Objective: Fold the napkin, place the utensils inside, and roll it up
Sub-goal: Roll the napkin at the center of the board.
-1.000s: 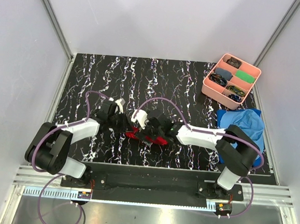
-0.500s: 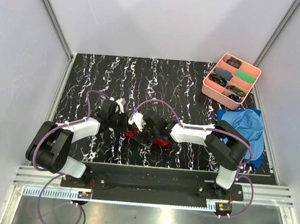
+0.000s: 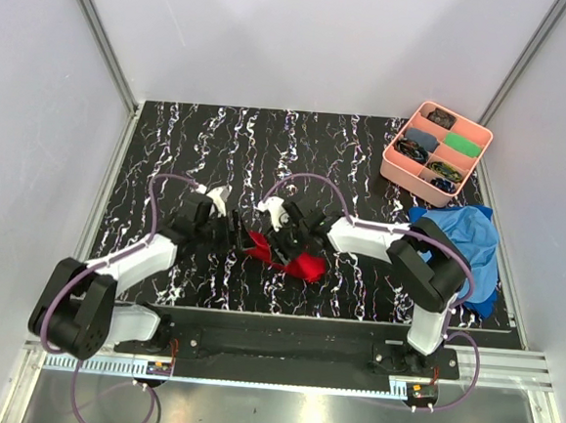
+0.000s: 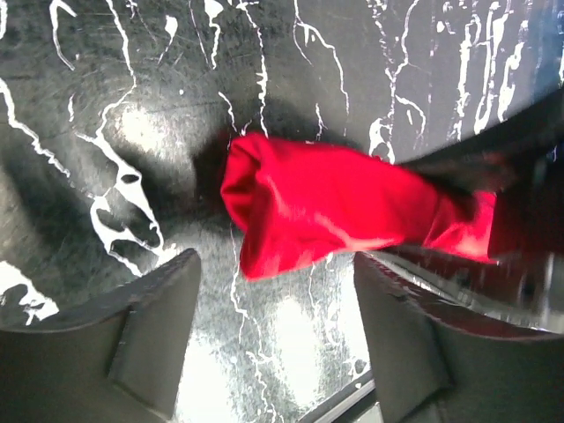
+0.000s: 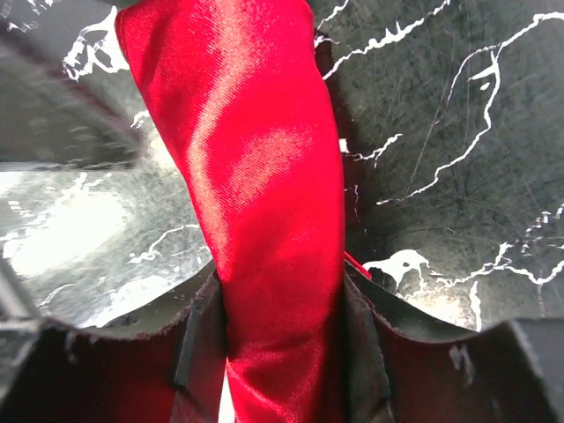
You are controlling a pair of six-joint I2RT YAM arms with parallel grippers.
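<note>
Napkin — bright red, rolled into a soft tube, near the middle of the marbled table, between the two grippers; right part seemingly raised a little, left end free

Utensils: not seen anywhere in view; likely wrapped inside the roll, though impossible to confirm

Right gripper: pinching the roll across its width, fingers pressed to the cloth on both sides; judged to be holding the bundle against unrolling

Left gripper: spread wide, fingers either side of the roll's free end and clear of it, touching nothing; placed, probably, to steady or tuck that end if needed

Pink tray — far right corner, divided into compartments: one with a green piece, one with a blue-grey piece, the others with small dark items too small to name

Blue cloth: crumpled at the right edge, just nearer than the tray, partly under the right arm; no part in the task

Stage, as judged: folding and rolling seemingly done, only securing the roll remaining
</note>
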